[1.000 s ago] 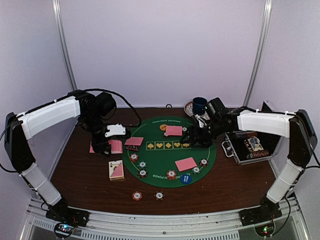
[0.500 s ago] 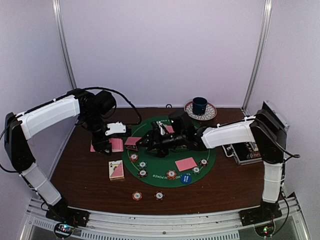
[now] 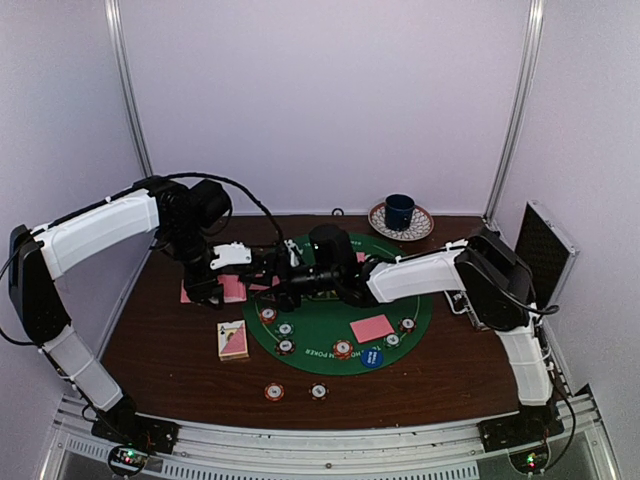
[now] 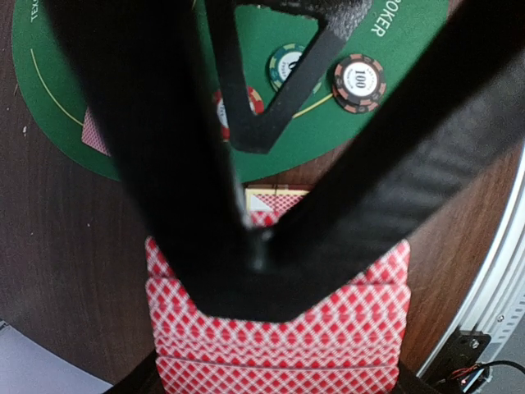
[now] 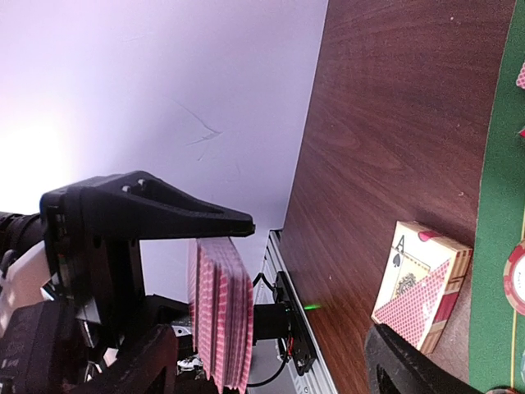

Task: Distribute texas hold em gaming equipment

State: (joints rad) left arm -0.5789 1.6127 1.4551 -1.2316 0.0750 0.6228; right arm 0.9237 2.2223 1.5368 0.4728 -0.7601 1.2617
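your right arm had swung from the right side of the top view across the green mat (image 3: 320,322) to left of centre. its right fingers (image 3: 283,277) had spread wide on the way and held nothing. the left fingers (image 3: 205,290) stayed clamped on a stack of pink-backed cards (image 5: 220,316), held on edge above the table (image 3: 460,370) just off the mat's left rim. the right wrist view showed that stack at lower left.

the risk lay in the handover. the stack looked slightly fanned, so if you had closed on more than the outer card, you could have pulled several at once or dragged the whole stack out of the left grip. too quick an approach could have knocked the two sets of fingers together. that might have spilled cards onto the chips (image 3: 343,349) and the card box (image 3: 233,340) below.
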